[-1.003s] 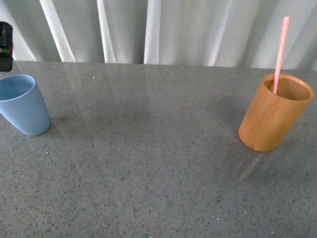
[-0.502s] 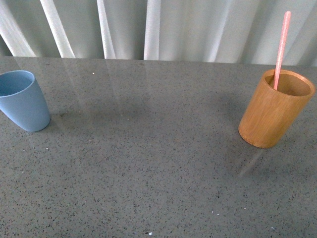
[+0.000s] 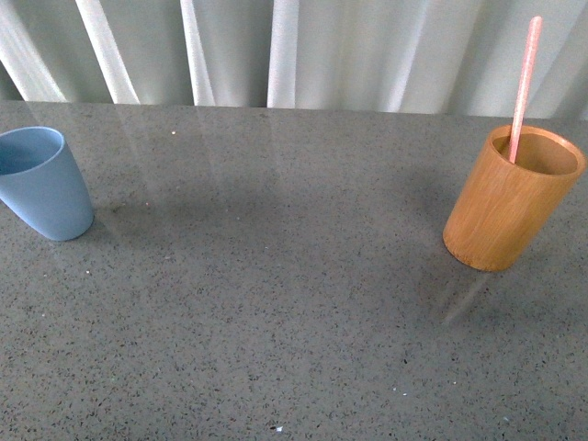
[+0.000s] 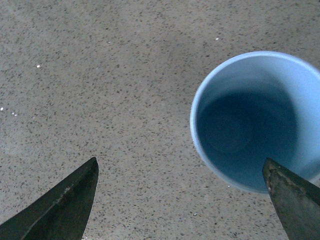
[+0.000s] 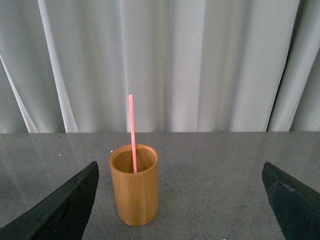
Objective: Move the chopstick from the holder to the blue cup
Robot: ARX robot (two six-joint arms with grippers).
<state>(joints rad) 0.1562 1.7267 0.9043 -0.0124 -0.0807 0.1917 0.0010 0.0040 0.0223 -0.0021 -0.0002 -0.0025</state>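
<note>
Grey counter (image 3: 276,303) bears holder (image 3: 505,216) with slim pale pink chopstick (image 3: 524,83) inside.

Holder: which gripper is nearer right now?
Right. The right gripper faces the holder from the side, jaws open, not touching it. The left gripper hangs open above the blue cup, at the opposite end of the table from the holder.

A grey speckled table (image 3: 294,303) spreads across the front view, glossy, with pale streaked reflections and a few white flecks. Behind its far edge hangs a white curtain (image 3: 367,55) in vertical folds.
</note>
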